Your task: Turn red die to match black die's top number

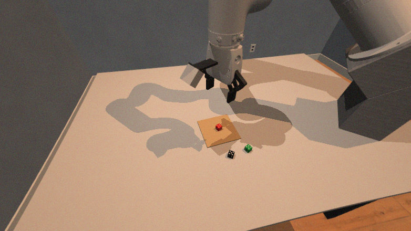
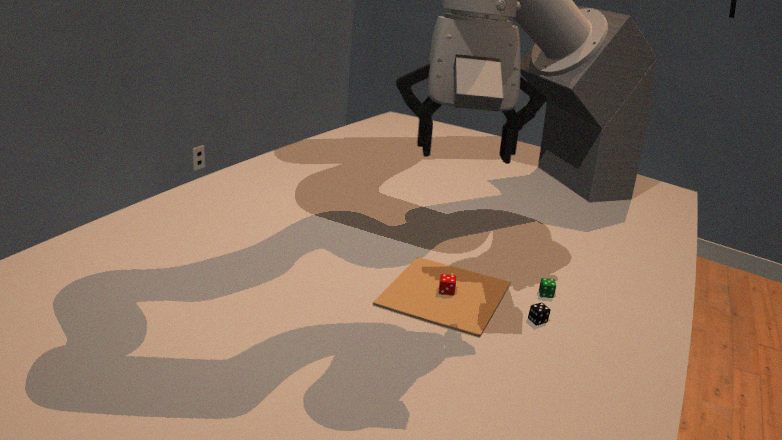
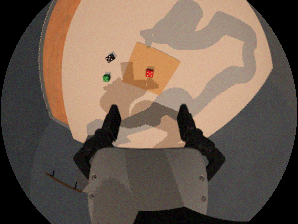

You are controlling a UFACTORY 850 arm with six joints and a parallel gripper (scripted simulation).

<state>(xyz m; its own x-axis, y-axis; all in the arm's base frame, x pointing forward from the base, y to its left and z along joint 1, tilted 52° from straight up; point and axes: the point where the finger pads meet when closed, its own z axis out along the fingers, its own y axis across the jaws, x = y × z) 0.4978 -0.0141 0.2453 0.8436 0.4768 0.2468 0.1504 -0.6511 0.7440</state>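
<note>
Red die (image 1: 218, 126), green die (image 1: 248, 148), black die (image 1: 230, 154), tan mat (image 1: 211, 137).

A: Where's the red die (image 1: 218, 126)?
B: Flat on the tan square mat (image 1: 211, 135), slightly toward its far edge, fully inside.
A: And the mat?
B: Flat, mid-table.
A: The black die (image 1: 230, 154)?
B: Off the mat, beside its near right corner, white pips; top number unreadable.

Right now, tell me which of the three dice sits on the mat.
The red die. It rests on the brown mat, while the green die and the black die lie off it on the bare table beside its edge.
</note>
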